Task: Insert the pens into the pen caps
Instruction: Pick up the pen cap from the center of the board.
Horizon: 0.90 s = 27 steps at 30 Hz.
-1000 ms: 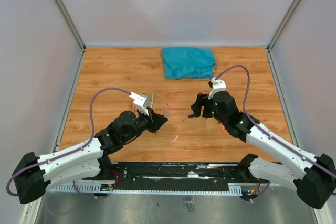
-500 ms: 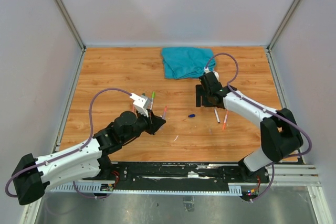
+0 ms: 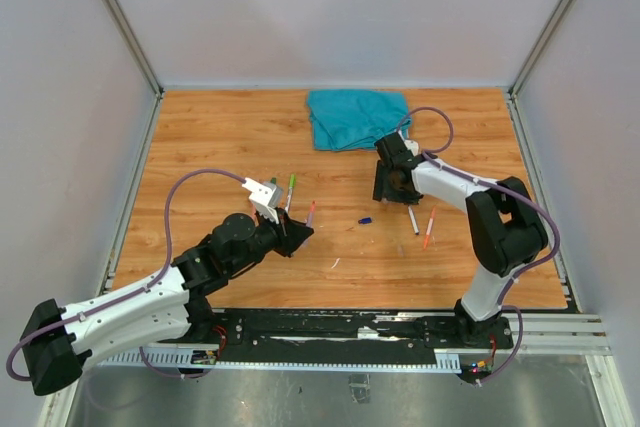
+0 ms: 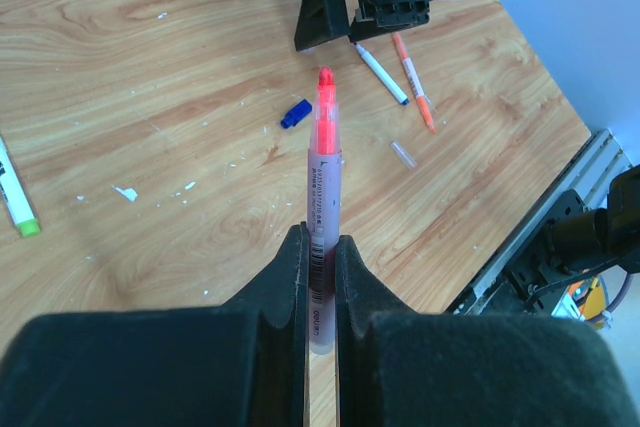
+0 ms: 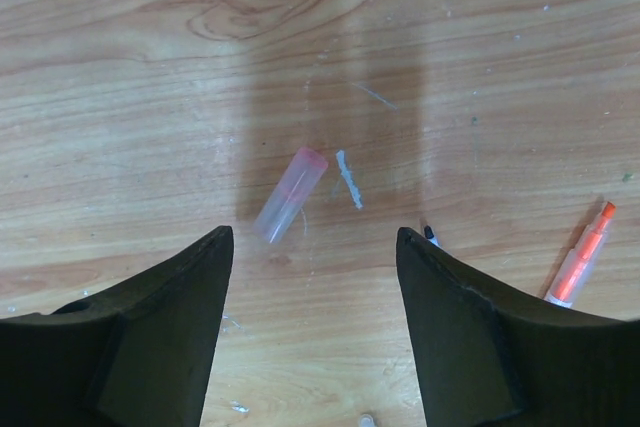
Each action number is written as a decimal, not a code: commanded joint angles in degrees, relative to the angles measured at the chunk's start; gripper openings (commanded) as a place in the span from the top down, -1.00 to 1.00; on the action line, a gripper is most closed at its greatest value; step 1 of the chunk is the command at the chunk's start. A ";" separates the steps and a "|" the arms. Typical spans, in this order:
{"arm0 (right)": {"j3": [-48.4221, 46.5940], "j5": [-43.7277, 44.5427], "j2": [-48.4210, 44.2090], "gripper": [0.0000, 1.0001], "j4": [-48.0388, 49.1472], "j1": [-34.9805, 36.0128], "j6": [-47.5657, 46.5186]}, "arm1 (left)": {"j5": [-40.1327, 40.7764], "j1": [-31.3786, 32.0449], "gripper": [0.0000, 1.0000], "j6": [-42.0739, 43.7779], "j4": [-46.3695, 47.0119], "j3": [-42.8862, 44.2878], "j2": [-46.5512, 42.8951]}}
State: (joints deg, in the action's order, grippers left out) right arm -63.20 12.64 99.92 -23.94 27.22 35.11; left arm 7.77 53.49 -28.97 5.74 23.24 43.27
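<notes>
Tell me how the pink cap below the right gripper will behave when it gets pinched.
The pink cap is a small round tube lying on its side on the smooth wooden table, so it will probably roll if nudged sideways. It looks thin, translucent and hollow, so it is likely very light and easily flicked away.

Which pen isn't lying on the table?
The red-tipped pen, pinched in the left gripper and pointing out over the wood. The green pen, the orange pen and the black-tipped white pen all lie flat on the table.
</notes>
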 commanded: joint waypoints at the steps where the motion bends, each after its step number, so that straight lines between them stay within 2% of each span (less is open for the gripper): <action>1: -2.16 0.41 2.00 -0.33 -1.47 -1.72 2.08 | 0.57 0.21 0.99 -0.46 0.24 -0.37 -1.09; 11: -1.63 0.03 4.86 -0.21 -1.37 -1.87 1.80 | 0.66 0.21 0.99 -0.47 -0.23 -0.09 -0.46; 19: -0.74 -0.39 4.83 0.19 -1.12 -1.91 1.34 | 1.28 0.21 0.99 -0.87 -0.44 -0.50 -0.87; 27: 0.47 -0.96 3.80 0.47 -0.02 -1.91 -0.20 | 1.59 0.21 0.99 -0.91 -0.81 -0.35 -0.84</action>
State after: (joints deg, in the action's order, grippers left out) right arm -64.29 11.11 103.20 -22.46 26.00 36.18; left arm 8.49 53.49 -29.82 4.14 23.11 42.96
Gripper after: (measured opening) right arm 0.294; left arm 0.076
